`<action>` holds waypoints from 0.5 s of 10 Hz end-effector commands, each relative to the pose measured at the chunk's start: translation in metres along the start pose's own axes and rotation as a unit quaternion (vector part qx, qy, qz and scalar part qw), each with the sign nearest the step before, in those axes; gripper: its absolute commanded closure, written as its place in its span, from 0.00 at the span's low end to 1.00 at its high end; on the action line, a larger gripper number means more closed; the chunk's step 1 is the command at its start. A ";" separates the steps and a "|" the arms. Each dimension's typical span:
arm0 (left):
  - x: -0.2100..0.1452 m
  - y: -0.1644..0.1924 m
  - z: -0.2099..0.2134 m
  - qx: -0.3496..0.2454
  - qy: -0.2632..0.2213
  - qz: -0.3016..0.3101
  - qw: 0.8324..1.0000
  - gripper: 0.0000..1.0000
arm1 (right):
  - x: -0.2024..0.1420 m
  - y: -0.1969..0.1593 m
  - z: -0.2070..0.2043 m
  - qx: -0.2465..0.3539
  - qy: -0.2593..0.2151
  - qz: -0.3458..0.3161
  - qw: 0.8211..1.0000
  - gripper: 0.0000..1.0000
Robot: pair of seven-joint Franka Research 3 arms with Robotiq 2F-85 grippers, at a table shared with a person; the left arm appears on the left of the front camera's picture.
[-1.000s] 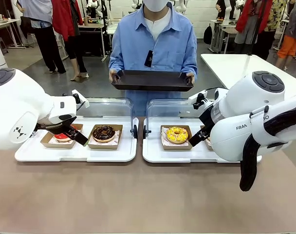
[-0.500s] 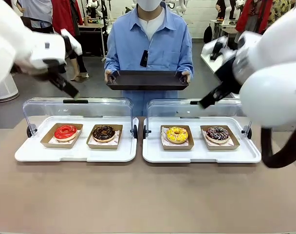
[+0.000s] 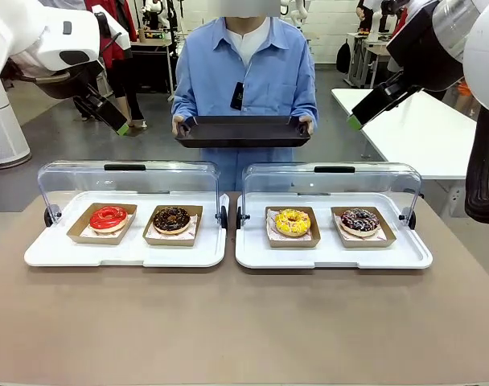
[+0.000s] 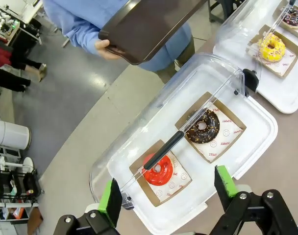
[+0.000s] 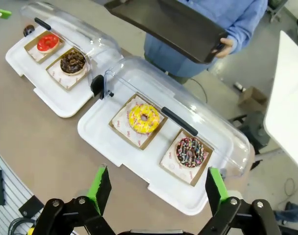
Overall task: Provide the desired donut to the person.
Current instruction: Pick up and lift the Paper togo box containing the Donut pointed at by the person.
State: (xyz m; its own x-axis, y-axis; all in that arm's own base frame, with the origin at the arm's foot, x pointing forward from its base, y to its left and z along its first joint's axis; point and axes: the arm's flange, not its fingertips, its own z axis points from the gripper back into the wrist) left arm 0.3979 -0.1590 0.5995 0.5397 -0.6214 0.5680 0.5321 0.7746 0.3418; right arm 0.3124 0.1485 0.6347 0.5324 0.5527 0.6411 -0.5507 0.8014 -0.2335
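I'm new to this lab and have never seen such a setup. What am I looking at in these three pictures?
Two white robot arms share a table with a person. The wide picture comes from a fixed camera on the robot's side, looking across at the person. The other two come from cameras on the wrists, looking down past the left gripper and right gripper; both are open and hold nothing. On the table sit two white trays with clear covers: the left tray has a red donut and a chocolate donut, the right tray a yellow donut and a sprinkled donut. The person holds an empty dark tray.
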 end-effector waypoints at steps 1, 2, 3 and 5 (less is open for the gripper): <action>0.000 0.000 0.000 0.000 0.000 0.000 1.000 0.00 | -0.005 0.001 -0.007 -0.002 -0.005 -0.001 1.000 0.00; 0.000 0.000 0.000 0.000 0.000 0.000 1.000 0.00 | -0.005 0.001 -0.007 -0.002 -0.005 -0.001 1.000 0.00; 0.000 0.000 0.000 0.000 0.000 0.000 1.000 0.00 | -0.005 0.001 -0.007 -0.002 -0.005 -0.001 1.000 0.00; 0.000 0.000 0.000 0.000 0.000 0.000 1.000 0.00 | -0.005 0.001 -0.007 -0.002 -0.005 -0.001 1.000 0.00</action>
State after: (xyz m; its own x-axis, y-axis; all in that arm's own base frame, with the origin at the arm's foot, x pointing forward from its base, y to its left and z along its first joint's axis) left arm 0.3981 -0.1589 0.5994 0.5401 -0.6211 0.5680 0.5320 0.7748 0.3414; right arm 0.3126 0.1484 0.6325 0.5340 0.5532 0.6395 -0.5510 0.8013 -0.2330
